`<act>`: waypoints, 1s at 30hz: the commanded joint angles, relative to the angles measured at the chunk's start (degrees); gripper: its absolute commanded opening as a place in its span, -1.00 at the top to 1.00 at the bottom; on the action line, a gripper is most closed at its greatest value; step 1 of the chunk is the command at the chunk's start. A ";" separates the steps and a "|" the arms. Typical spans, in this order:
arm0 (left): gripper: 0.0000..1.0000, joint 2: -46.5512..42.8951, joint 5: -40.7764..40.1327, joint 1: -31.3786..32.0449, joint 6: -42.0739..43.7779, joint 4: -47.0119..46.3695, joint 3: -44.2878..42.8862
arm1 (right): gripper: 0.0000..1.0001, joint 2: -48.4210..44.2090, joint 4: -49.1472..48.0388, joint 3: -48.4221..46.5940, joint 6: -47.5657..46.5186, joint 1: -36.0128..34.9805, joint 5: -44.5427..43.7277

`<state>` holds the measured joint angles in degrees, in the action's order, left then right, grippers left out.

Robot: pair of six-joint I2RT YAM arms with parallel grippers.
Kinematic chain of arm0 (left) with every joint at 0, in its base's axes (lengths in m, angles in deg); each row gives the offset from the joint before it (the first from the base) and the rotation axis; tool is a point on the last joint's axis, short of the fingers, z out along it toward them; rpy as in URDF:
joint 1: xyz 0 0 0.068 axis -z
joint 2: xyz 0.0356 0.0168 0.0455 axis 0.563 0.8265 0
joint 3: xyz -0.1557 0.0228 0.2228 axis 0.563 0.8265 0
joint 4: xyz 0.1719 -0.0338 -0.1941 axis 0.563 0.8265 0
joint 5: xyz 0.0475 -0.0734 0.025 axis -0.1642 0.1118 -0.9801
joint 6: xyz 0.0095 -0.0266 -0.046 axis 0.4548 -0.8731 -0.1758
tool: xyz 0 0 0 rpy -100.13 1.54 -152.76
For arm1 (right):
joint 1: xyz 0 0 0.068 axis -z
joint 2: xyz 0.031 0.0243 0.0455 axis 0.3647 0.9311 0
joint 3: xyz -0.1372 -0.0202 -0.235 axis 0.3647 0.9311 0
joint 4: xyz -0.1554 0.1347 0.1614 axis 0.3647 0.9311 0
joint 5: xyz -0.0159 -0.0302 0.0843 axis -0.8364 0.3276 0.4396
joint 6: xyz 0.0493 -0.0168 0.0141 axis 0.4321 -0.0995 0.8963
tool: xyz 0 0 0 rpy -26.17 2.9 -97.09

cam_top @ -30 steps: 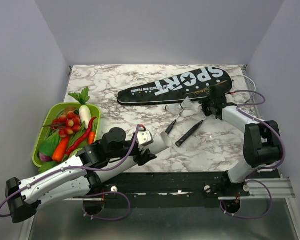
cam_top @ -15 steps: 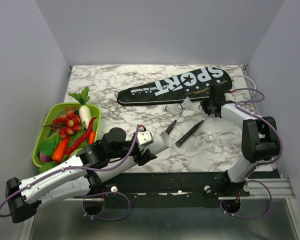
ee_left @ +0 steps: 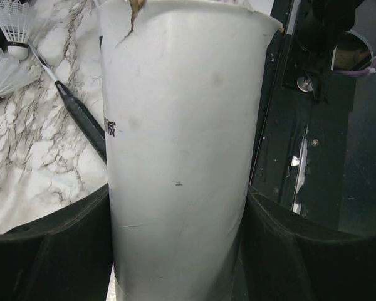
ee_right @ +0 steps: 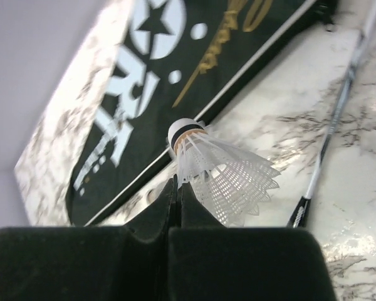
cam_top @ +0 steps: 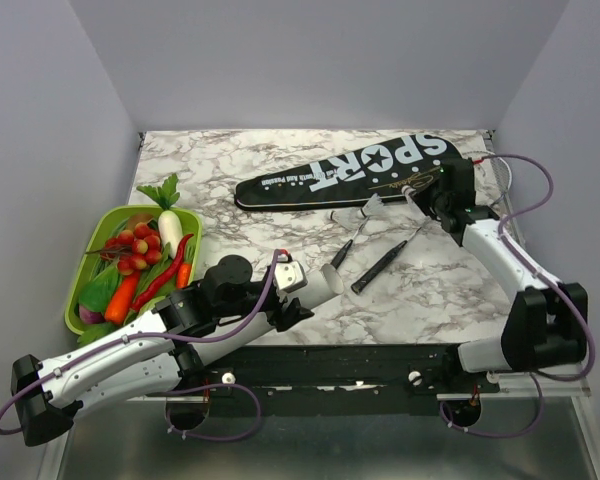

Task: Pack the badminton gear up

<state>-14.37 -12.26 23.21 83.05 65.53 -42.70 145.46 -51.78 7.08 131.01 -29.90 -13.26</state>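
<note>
The long black bag (cam_top: 350,172) lettered "SPORT" lies at the back of the table. Two rackets rest in front of it, black handles (cam_top: 380,267) towards me. My right gripper (cam_top: 418,192) hangs just above the bag's wide end. It is shut on the skirt edge of a white shuttlecock (ee_right: 222,166), seen close up in the right wrist view over the bag (ee_right: 175,75). Another shuttlecock (cam_top: 373,208) lies beside the rackets. At the near middle, my left gripper (ee_left: 178,251) is shut on a white tube (ee_left: 182,150), its fingers (ee_left: 50,244) flat against both sides.
A green tray (cam_top: 196,240) of toy vegetables sits at the left edge. The black base rail (cam_top: 340,370) runs along the near edge. The left wrist view shows two shuttlecocks (ee_left: 3,75) and a racket handle (ee_left: 81,119) on the marble left of the tube.
My right gripper has shut on a shuttlecock and swung up and back-right over the bag's wide end. The left arm and the tube have not moved.
</note>
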 commanded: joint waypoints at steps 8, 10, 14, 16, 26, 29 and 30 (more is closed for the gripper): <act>1.00 1.53 2.00 0.27 -1.07 1.57 -0.18 | 0.99 -16.84 10.16 0.16 -27.93 -4.92 43.44; 1.00 2.32 2.62 0.36 -0.72 1.92 -0.27 | 0.99 -19.56 13.14 -0.37 -30.14 -7.38 48.01; 1.00 3.29 4.29 0.45 -0.36 2.80 -0.44 | 0.99 -23.69 18.34 -2.13 -34.89 -14.94 49.79; 1.00 3.38 4.55 0.71 -0.36 3.15 -0.27 | 0.99 -25.80 20.98 -2.49 -35.51 -16.00 51.02; 1.00 3.21 3.50 1.50 1.40 4.47 0.17 | 0.99 -35.65 31.35 -4.33 -38.32 -18.64 52.96; 1.00 3.73 3.94 1.50 1.40 4.39 0.26 | 0.99 -36.00 32.06 -4.24 -38.33 -19.26 54.62; 1.00 3.82 4.11 1.50 1.31 4.39 0.17 | 0.99 -36.00 31.89 -4.07 -38.15 -19.52 54.89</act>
<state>-10.91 -9.90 24.37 85.09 67.11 -42.70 109.79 -23.96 3.76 93.94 -48.39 37.95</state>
